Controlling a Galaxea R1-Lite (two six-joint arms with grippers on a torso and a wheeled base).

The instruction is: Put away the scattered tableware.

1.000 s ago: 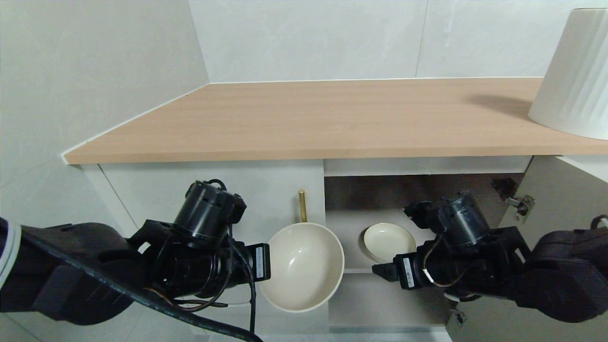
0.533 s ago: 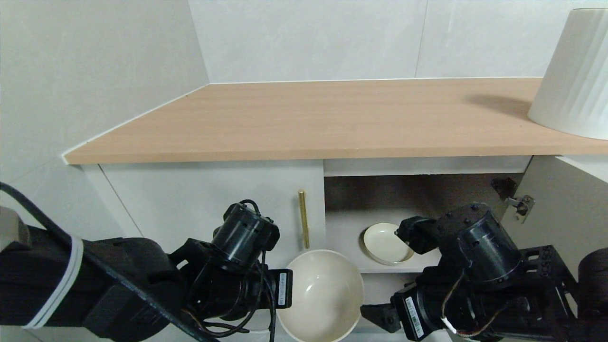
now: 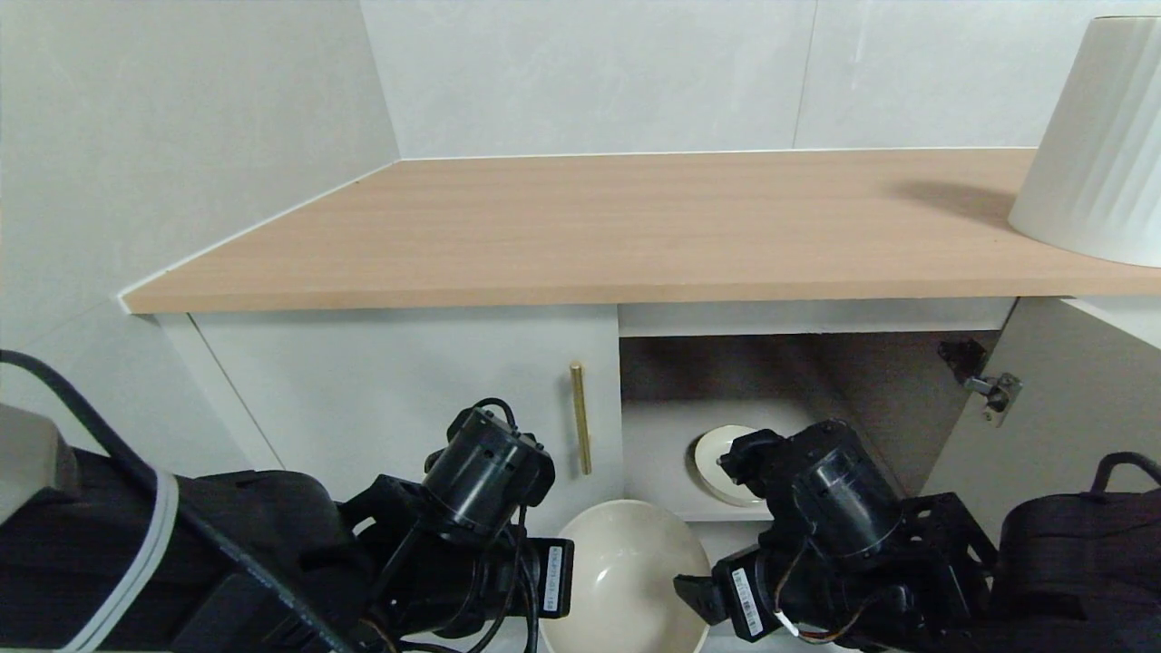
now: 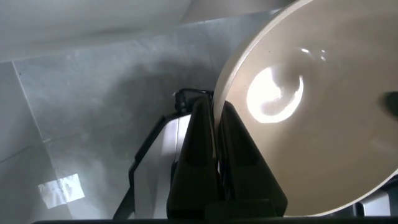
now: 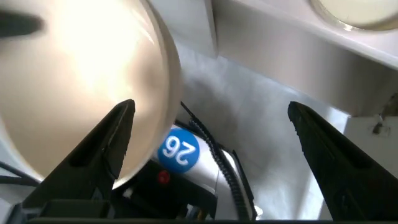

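cream bowl (image 3: 626, 580) sits low in front of the cupboard (image 3: 381, 381), below the shelf (image 3: 658, 453) edge. left hand (image 4: 214, 140) is clamped on the bowl's rim, one finger inside, one outside. right hand (image 5: 211, 112) is just beside the bowl, fingers spread wide, holding nothing. small cream plate (image 3: 717, 462) lies on the shelf. white lampshade (image 3: 1097, 136) stands on the wooden bench (image 3: 580, 227).

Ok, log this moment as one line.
left gripper: shut on bowl rim | right gripper: open, beside bowl | plate: on cabinet shelf | cabinet door: open
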